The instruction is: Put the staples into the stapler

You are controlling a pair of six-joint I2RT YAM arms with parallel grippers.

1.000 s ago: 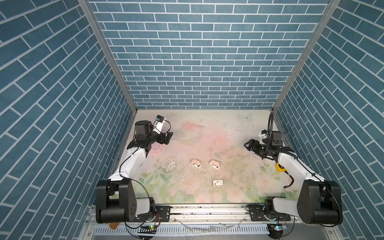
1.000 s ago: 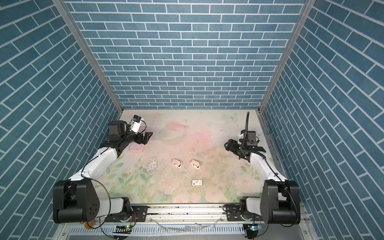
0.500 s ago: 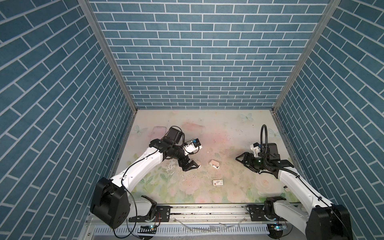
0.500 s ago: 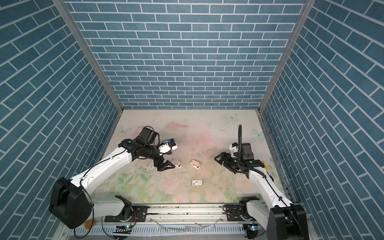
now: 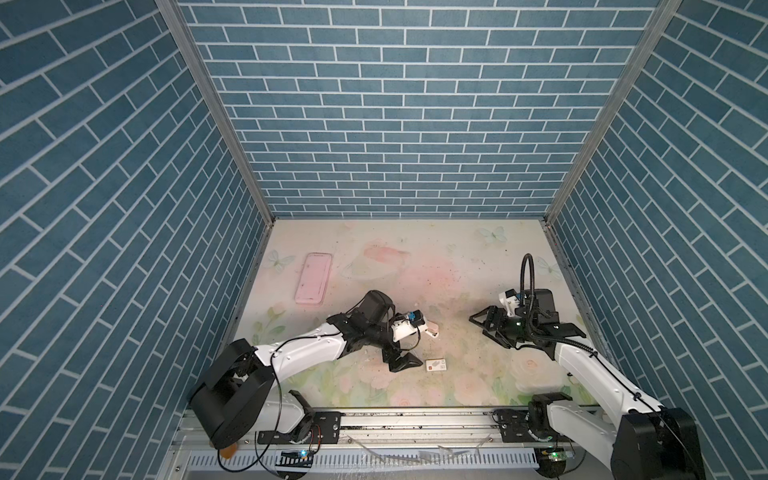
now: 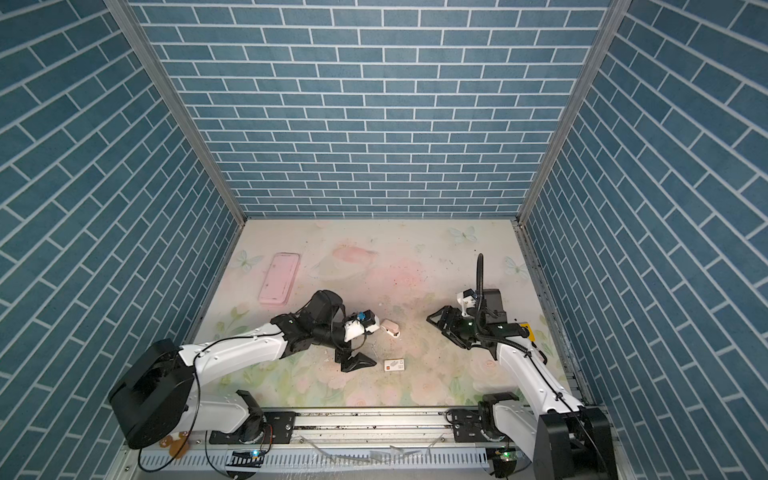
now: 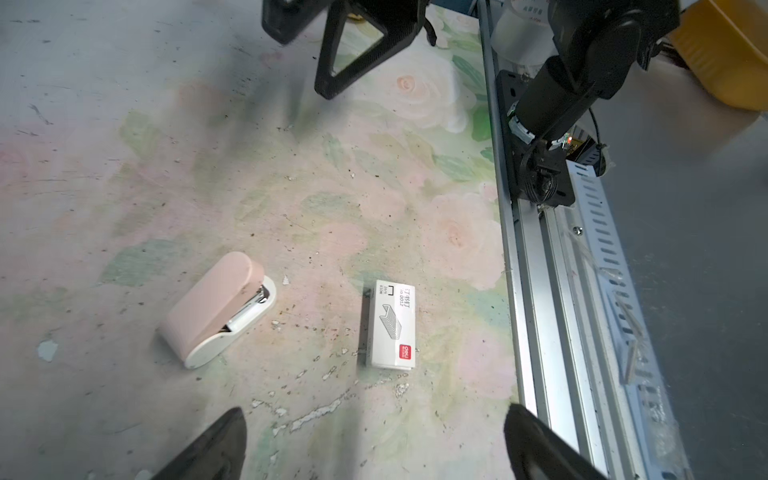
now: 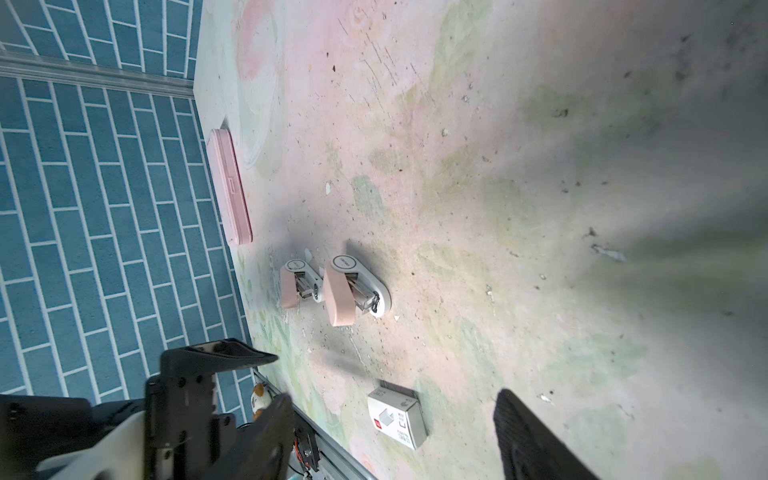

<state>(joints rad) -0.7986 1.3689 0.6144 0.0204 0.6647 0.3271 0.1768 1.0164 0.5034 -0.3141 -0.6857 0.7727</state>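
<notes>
A white box of staples (image 7: 392,326) lies flat on the flower-printed table mat (image 5: 415,257) near the front rail (image 7: 540,291). Its face shows a drawing of a staple strip, the characters 订书钉, "No. 0012" and a red square marked "deli". The left gripper (image 7: 374,409) hangs low over the mat just beside the box, its jaws spread wide and holding nothing. A pink-and-white stapler (image 7: 218,309) lies on its base near the box but apart from it. In the right wrist view a second stapler (image 8: 297,286) lies close beside the first, and each has a round badge whose lettering is too small to read. The right gripper (image 5: 488,330) hovers well to the right of the staplers, jaws parted and empty, pointing towards them. A flat pink case (image 5: 313,279) lies by the left wall — well away from both arms
</notes>
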